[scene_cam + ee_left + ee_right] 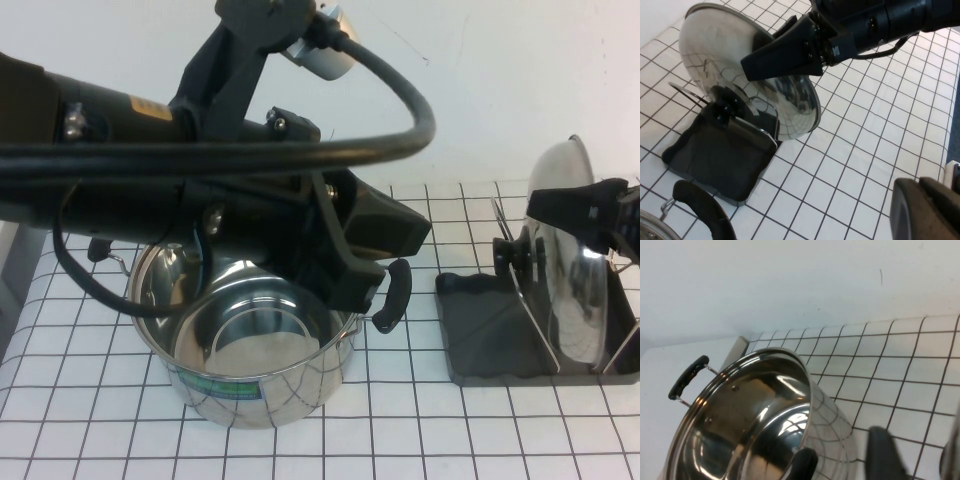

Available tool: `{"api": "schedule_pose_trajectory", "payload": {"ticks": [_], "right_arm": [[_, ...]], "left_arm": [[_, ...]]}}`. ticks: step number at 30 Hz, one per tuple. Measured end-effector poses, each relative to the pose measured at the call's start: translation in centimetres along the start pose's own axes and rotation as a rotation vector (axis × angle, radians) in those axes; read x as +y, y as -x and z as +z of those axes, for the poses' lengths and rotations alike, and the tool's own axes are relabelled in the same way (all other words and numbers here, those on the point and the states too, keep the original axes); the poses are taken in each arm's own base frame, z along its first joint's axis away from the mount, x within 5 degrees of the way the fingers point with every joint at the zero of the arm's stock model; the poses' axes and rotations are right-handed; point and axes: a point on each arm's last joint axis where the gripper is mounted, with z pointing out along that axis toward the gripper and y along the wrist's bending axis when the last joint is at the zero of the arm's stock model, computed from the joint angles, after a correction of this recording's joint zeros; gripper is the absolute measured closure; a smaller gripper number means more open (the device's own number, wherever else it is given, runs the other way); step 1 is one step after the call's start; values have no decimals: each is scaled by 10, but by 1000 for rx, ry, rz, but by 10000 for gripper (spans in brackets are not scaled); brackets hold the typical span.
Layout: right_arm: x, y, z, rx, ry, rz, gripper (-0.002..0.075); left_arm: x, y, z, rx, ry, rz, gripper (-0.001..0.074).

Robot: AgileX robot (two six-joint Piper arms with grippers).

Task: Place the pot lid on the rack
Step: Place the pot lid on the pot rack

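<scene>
**Left arm over pot; lid upright in rack under right gripper**

Left arm: large black body nearest the high camera, reaching across the scene. Left gripper [375, 265] hangs just above the rim of the steel pot [250, 360], on the side toward the rack; whether its fingers are spread or closed cannot be told.

Steel pot: open, shiny, two black side handles; one handle [393, 295] sits just beside the left gripper.

Rack [720, 155]: dark grey tray with silver wire prongs, standing apart from the pot on the gridded white table [420, 440].

Pot lid [755, 85]: on edge among the rack's prongs, black knob [520, 258] facing the pot.

Right gripper [782, 60]: at the lid's upper part, one black finger [575, 205] lying across the lid's knob-side face; whether it pinches the lid cannot be told.
</scene>
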Motion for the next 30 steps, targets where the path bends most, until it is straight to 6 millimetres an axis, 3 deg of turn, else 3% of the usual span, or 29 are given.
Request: {"api": "schedule_pose_trajectory", "payload": {"ticks": [4, 7, 21, 30], "right_arm": [[0, 0, 0, 0, 0, -2, 319], [0, 0, 0, 0, 0, -2, 283], [35, 28, -29, -135, 17, -238, 267], [35, 30, -30, -142, 3, -246, 267]], "left_arm": [[0, 0, 0, 0, 0, 0, 736], [0, 0, 0, 0, 0, 2, 736], [0, 1, 0, -6, -4, -3, 736], [-1, 1, 0, -15, -14, -14, 736]]}}
